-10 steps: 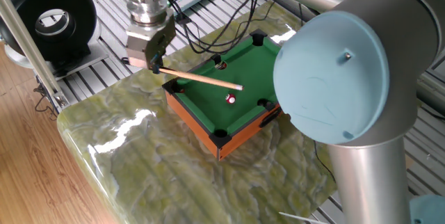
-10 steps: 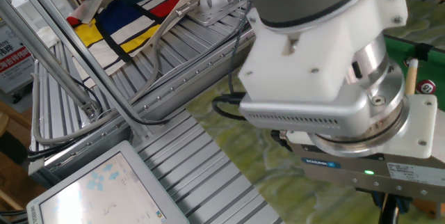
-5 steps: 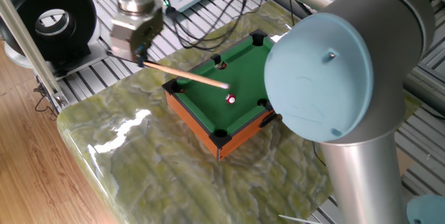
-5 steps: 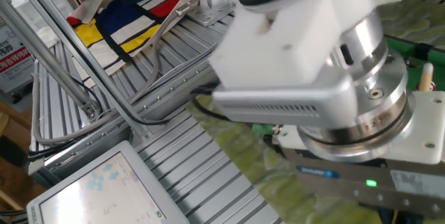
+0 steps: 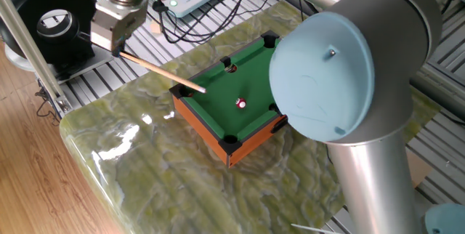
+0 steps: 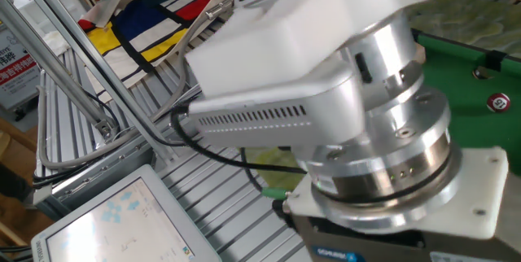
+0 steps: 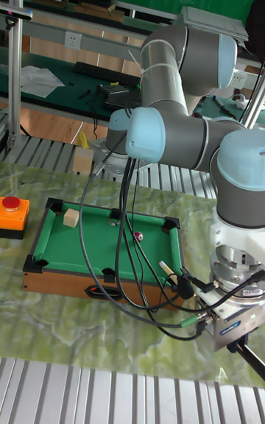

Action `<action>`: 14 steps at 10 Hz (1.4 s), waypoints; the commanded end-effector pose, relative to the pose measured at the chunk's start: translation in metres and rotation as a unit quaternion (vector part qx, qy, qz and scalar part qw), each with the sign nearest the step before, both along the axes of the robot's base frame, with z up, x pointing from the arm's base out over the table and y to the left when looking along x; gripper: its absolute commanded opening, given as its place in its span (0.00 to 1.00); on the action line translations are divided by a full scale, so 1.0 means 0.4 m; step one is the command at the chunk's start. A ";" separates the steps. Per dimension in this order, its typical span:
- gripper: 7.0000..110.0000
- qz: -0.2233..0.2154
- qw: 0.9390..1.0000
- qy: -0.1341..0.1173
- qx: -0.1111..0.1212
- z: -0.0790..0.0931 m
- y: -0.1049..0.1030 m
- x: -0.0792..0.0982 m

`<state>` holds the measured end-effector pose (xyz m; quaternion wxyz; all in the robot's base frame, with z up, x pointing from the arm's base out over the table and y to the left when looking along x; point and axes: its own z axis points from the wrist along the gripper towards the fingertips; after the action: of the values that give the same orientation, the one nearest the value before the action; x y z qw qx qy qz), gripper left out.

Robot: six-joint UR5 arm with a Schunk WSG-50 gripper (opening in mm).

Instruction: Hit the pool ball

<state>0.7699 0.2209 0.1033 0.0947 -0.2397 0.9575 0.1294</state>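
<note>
Fan housing (image 5: 51, 19) sits far left in one fixed view, on slatted metal. Gripper (image 5: 116, 38) next, up left of the mini pool table (image 5: 218, 136), clamped on a wooden cue (image 5: 156, 70). Cue slopes down-right; tip (image 5: 201, 89) sits just over the table's near-left rail, above the felt edge. Cables (image 5: 211, 30) trail behind the table. Pool ball (image 5: 241, 104) lies on the felt approx. mid-table, right of the tip, apart from it, no contact. Small dark item (image 5: 231, 67) sits near the far rail; cannot tell what it is. Big blue joint cap (image 5: 323, 74) of the arm blocks the table's right end.

Other fixed view: wrist flange (image 6: 383, 164) fills most of frame, fingers hidden. Strip of green felt (image 6: 464, 103) shows at right w/ the ball (image 6: 498, 102) on it.

Tall fixed view: orange box w/ red button (image 7: 12, 212) at left, beside the table (image 7: 88, 277). Tan cube (image 7: 71, 217) on felt at left end. Ball (image 7: 138, 235) right of centre. Cue tip (image 7: 165, 267) over the right rail, ball up-left of it. Gripper body (image 7: 235, 313) off the table's right end; hanging cables (image 7: 125, 247) cross in front of the felt.
</note>
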 end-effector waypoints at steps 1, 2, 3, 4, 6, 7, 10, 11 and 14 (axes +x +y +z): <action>0.00 0.005 1.000 0.002 -0.012 -0.025 -0.006 -0.021; 0.00 0.002 1.000 0.013 -0.021 -0.040 -0.010 -0.047; 0.00 0.002 0.999 0.025 -0.035 -0.053 -0.023 -0.072; 0.00 0.003 0.999 0.033 -0.038 -0.055 -0.024 -0.087; 0.00 0.013 0.996 0.057 -0.062 -0.059 -0.053 -0.115; 0.00 0.015 0.996 0.062 -0.066 -0.064 -0.057 -0.121; 0.00 0.022 0.996 0.058 -0.059 -0.065 -0.040 -0.136; 0.00 0.023 0.997 0.055 -0.058 -0.065 -0.037 -0.141; 0.00 0.022 0.996 0.049 -0.075 -0.082 -0.047 -0.164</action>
<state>0.7112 0.2030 0.0730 0.0251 -0.2609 0.9620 0.0764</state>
